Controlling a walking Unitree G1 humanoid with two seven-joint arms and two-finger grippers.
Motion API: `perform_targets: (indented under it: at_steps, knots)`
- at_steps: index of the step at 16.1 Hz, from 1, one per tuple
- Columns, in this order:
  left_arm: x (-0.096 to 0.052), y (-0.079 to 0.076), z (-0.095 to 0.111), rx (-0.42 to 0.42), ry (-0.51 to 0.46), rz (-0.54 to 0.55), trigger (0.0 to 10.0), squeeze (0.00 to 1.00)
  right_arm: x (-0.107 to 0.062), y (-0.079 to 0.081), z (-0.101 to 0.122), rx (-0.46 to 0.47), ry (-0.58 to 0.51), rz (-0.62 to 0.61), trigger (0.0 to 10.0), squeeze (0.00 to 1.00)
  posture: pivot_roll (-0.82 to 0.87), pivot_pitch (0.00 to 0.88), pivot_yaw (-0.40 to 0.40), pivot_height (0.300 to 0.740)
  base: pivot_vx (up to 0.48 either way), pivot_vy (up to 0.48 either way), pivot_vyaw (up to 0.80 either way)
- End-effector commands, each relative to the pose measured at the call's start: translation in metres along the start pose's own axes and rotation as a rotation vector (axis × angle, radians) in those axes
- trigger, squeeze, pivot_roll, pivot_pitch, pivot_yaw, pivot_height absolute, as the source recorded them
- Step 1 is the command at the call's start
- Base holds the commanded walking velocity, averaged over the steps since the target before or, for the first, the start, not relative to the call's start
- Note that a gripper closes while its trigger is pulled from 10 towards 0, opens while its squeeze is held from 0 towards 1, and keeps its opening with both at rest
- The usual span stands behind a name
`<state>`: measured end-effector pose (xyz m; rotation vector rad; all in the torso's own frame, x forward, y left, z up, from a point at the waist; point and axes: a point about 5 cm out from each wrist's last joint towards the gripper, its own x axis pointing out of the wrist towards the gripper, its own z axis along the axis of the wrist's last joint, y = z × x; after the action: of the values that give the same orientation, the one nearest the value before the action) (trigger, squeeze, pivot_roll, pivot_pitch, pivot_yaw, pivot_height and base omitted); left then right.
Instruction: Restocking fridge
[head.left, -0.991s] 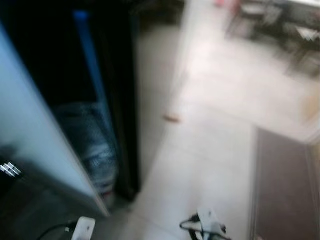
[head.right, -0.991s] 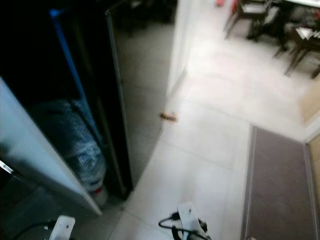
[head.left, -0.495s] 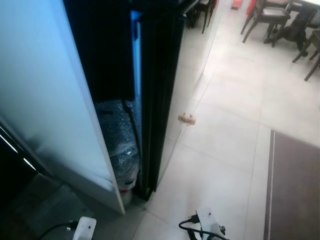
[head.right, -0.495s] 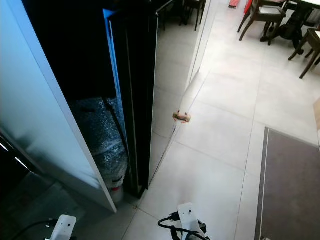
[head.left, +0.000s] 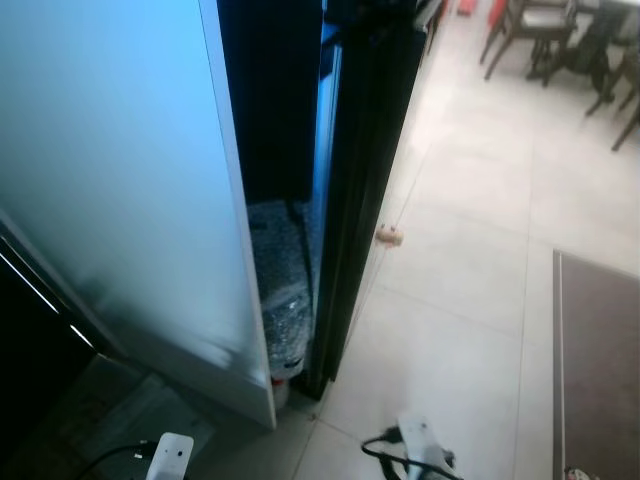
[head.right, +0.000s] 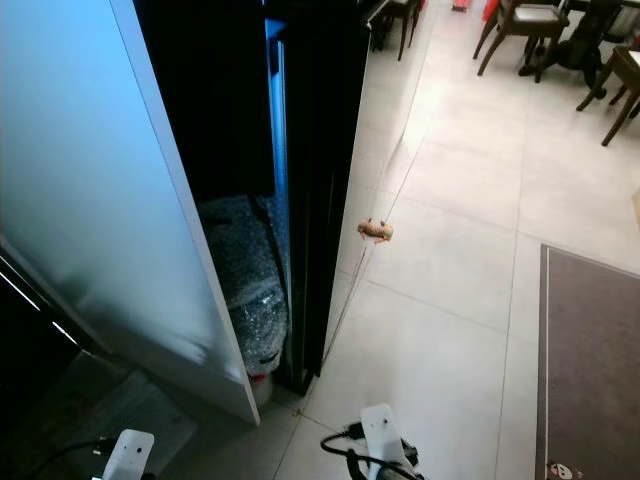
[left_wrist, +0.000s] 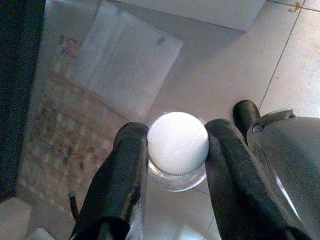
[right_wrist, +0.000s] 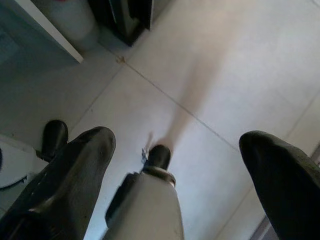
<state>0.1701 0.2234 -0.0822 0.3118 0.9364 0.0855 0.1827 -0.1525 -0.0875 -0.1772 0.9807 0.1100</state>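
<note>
**Bottle in the left hand beside the open fridge**

Nearest, the left hand (left_wrist: 175, 150) is clenched on a clear bottle with a white cap (left_wrist: 178, 143), one black finger pressed to each side of its neck just below the cap. Under it lie a pale floor tile and a sheet of bubble wrap (left_wrist: 125, 60) spread flat on a patterned patch of flooring. The right hand (right_wrist: 175, 145) hangs released, its two fingers (right_wrist: 75, 165) spread well apart above the tiled floor (right_wrist: 210, 75), with nothing between them.

From the head views, both silver arms show low at the bottom edge, the left arm (head.right: 127, 455) and the right arm (head.right: 380, 435). Just beyond stands the fridge, its pale door (head.right: 90, 200) swung open on the robot's left, its broad face in view. The black cabinet (head.right: 325, 150) is dark inside; a bundle wrapped in bubble plastic (head.right: 250, 290) sits on the floor in the gap between door and cabinet.

Farther on, a small brown object (head.right: 375, 230) lies on the tiles near the cabinet's side. A grey mat (head.right: 590, 370) lies to the right, and dark chairs (head.right: 520, 25) stand at the far end.
</note>
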Motion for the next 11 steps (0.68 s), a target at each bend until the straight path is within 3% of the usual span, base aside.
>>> perform_targets:
  at_steps: [1,11]
  knots:
    - [-0.001,-0.002,-0.006,0.011,0.021,-0.008,10.0,0.00,0.000,-0.001,-0.002,0.014,0.008,-0.009,10.0,0.00,-0.02,0.054,-0.026,0.740,0.000,0.281,0.00]
    - [0.005,0.001,0.017,0.018,-0.010,-0.013,10.0,0.00,0.001,-0.001,0.007,0.172,-0.012,-0.078,10.0,0.00,-0.03,0.000,-0.010,0.740,0.000,0.282,0.00]
